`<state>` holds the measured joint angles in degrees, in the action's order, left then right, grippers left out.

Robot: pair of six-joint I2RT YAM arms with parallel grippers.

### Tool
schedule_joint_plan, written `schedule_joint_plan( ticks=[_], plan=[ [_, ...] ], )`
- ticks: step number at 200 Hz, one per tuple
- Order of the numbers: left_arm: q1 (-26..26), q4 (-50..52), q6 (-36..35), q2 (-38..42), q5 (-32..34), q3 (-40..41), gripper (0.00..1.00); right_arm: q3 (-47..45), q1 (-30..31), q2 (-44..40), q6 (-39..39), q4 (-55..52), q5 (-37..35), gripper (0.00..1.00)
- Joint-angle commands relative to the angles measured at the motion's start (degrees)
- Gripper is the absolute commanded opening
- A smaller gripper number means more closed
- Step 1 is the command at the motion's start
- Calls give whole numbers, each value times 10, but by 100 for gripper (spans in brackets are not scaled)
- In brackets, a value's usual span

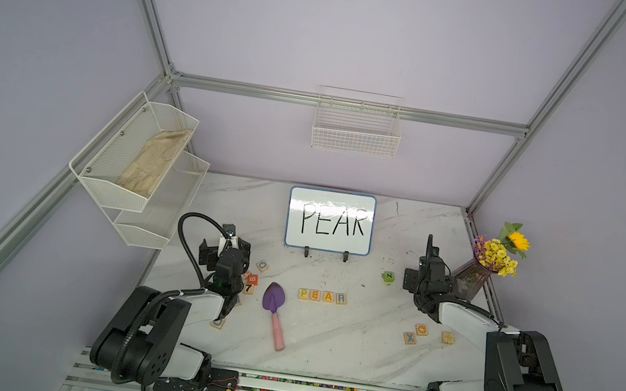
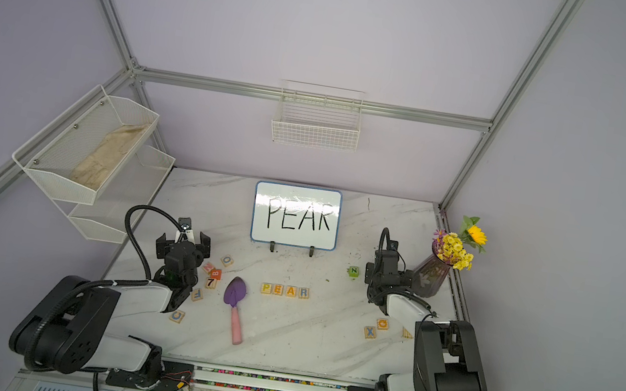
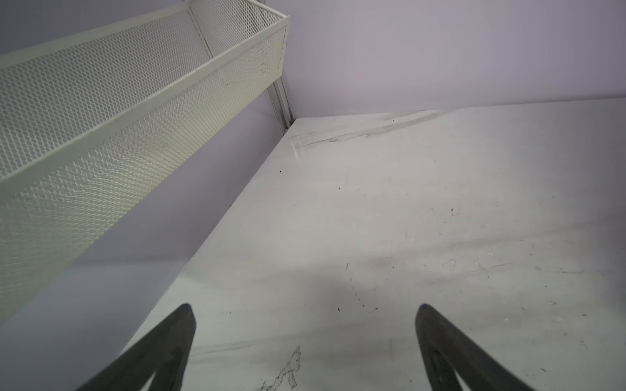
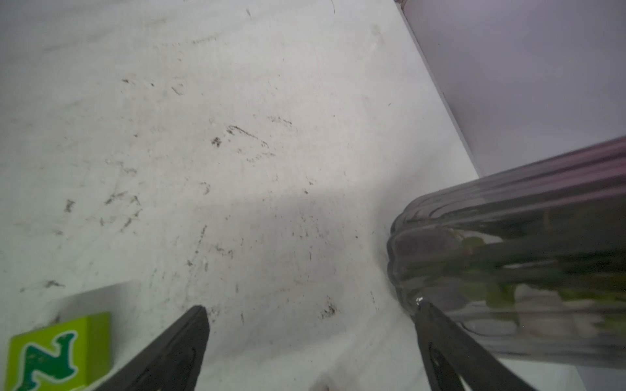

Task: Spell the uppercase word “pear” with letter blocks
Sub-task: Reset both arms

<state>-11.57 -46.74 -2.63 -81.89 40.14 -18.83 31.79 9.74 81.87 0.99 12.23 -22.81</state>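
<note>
The letter blocks lie in a straight row on the marble table in both top views, reading P [image 1: 304, 293], E [image 1: 315, 295], A [image 1: 328, 296], R [image 1: 341, 298], just below the whiteboard. Neither gripper touches them. My left gripper [image 1: 226, 246] [image 3: 305, 308] hovers at the left rear of the table, open, with only bare tabletop between its fingers. At the right rear, my right gripper [image 1: 429, 283] [image 4: 310, 309] is open and empty, between the green N cube and the vase.
A whiteboard [image 1: 329, 221] reading PEAR stands at the back. A purple trowel [image 1: 274, 304] lies left of the row. Loose blocks lie by the left arm, including an orange B cube [image 1: 252, 278]. Green N cube [image 4: 57, 352], vase [image 4: 508, 270], X block [image 1: 410, 337], mesh shelf [image 3: 101, 118].
</note>
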Motion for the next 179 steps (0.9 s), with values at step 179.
schedule_joint_plan(
  ticks=[179],
  plan=[
    [88,-100,20,-84,-239,-18,100,-52,-67,196,29,417,232,97]
  ],
)
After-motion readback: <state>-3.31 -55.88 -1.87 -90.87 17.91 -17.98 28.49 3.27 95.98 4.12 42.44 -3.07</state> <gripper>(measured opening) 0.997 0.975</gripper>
